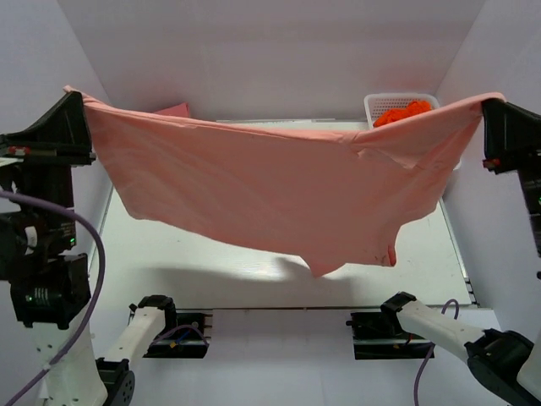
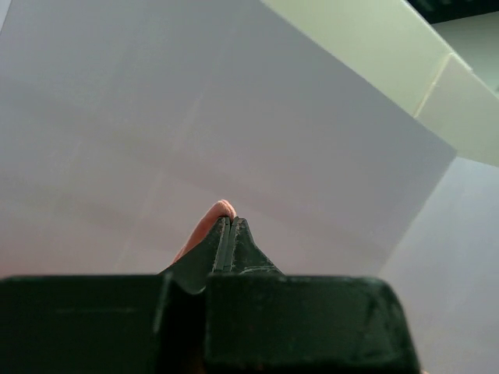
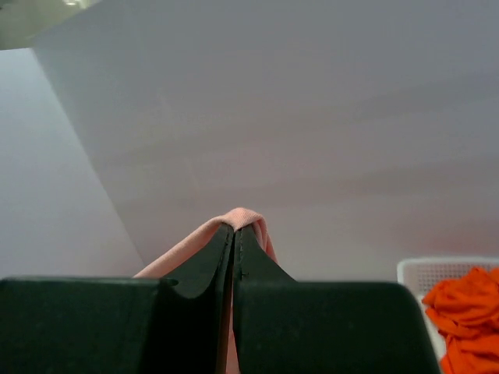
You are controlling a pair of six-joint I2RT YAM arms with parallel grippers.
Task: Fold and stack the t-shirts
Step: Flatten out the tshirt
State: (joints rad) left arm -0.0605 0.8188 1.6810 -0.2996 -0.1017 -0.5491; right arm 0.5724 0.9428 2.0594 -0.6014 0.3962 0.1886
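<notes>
Top external, wht table [image 1: 169,258], walls [image 1: 270,51], t-shirt [image 1: 270,186] above

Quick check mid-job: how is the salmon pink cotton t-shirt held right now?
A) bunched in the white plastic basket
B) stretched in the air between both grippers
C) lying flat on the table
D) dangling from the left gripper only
B: the salmon pink cotton t-shirt hangs spread in the air, one end pinched in the shut left gripper and the other in the shut right gripper.
</notes>
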